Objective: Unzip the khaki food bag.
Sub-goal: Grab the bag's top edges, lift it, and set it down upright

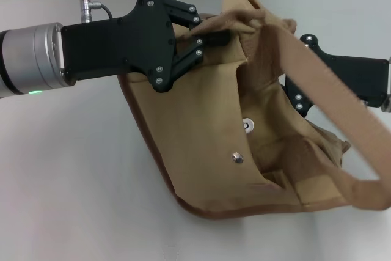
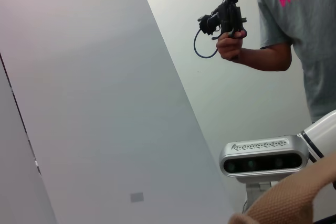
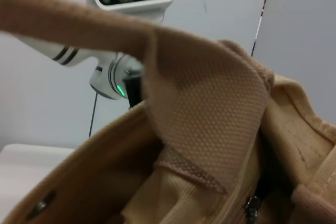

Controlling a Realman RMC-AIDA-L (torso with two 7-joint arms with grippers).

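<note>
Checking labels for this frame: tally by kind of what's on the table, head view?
Bags: 1, the khaki bag, tipped over on the white table
Webbing handles: 2, one looping over the front, one at the top
Metal snaps: 2
Pincers: 2, left pincer clamping the bag's top edge, right pincer behind the bag
Total: 7

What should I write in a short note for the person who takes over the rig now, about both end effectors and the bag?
Left end effector: shut on the khaki food bag at its upper rim.
Right end effector: at the bag's far right side, partly hidden by a webbing handle; fingers not visible.
Bag: tilted on the white table, pocket snaps facing the head camera.
Zipper pull shows in the right wrist view.
Done: bag held.
Left: unzipping; progress cannot be judged.
</note>
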